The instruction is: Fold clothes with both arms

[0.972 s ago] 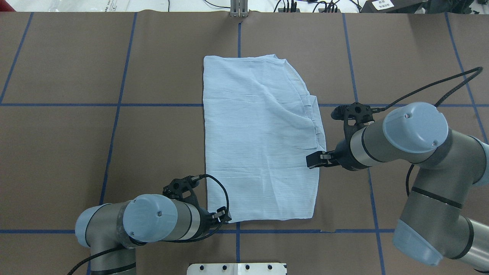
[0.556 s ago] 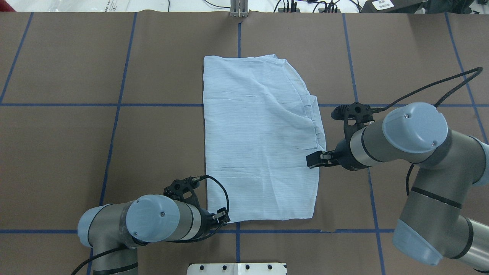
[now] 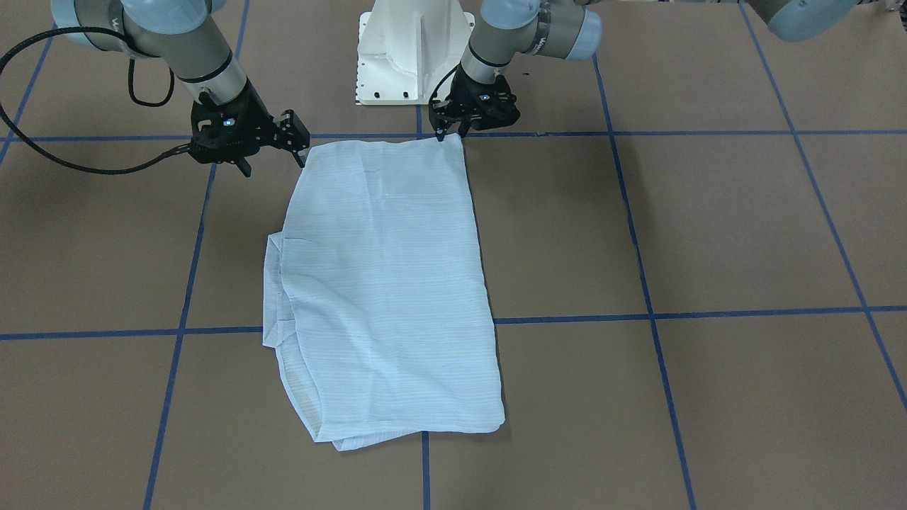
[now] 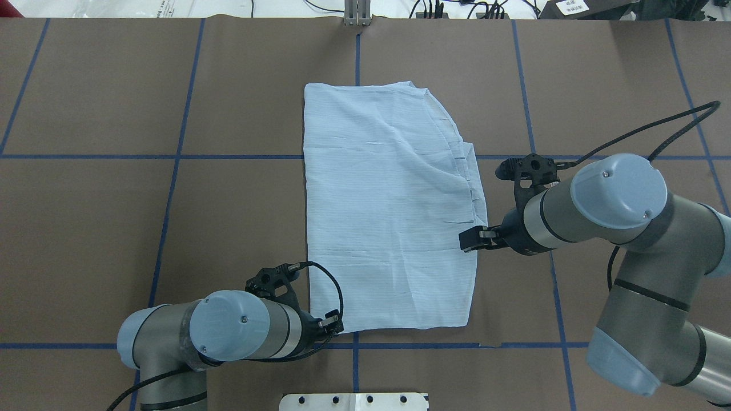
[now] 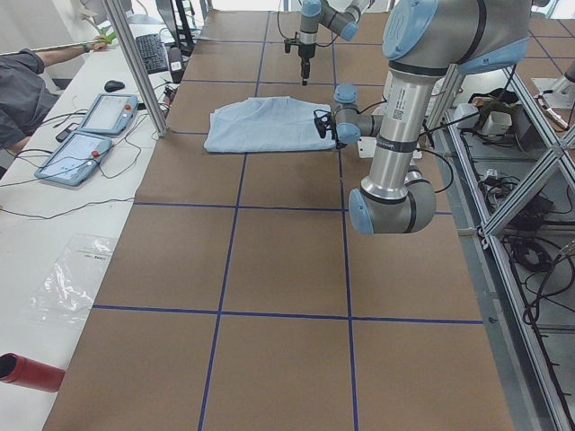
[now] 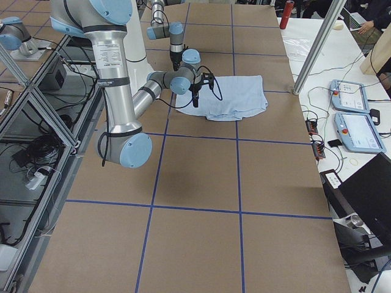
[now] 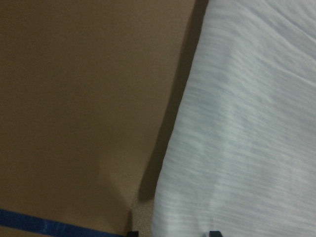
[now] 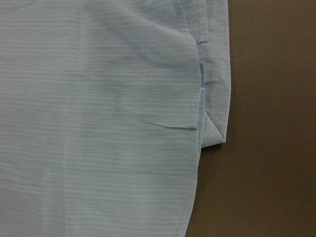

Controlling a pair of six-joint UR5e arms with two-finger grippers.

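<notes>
Folding is judged to be partly done: the shirt (image 4: pixel 388 211) is laid flat at the middle of the bench (image 4: pixel 114 228) as a long, narrow rectangle. Its length runs from the robot's edge toward the far edge, and layered hems and a tucked fold are seen along its right side. The left claw (image 3: pixel 450 132) is set low at the shirt's left corner nearest the robot's edge. In the left wrist view its two fingertips are seen apart with the cloth edge lying flat between them, so it is taken as released, with nothing gripped. The right claw (image 3: pixel 275 164) is held above the bench beside the near half of the shirt's right edge, its fingers spread wide and empty. The step in hand is judged to be the grasp of the near end ahead of a crosswise fold. The next move would call for the right claw to be lowered to the near right corner and for both claws to be clenched on all layers. The near end would then need to be lifted evenly and carried toward the far edge, so that no layer is skewed or dropped.
</notes>
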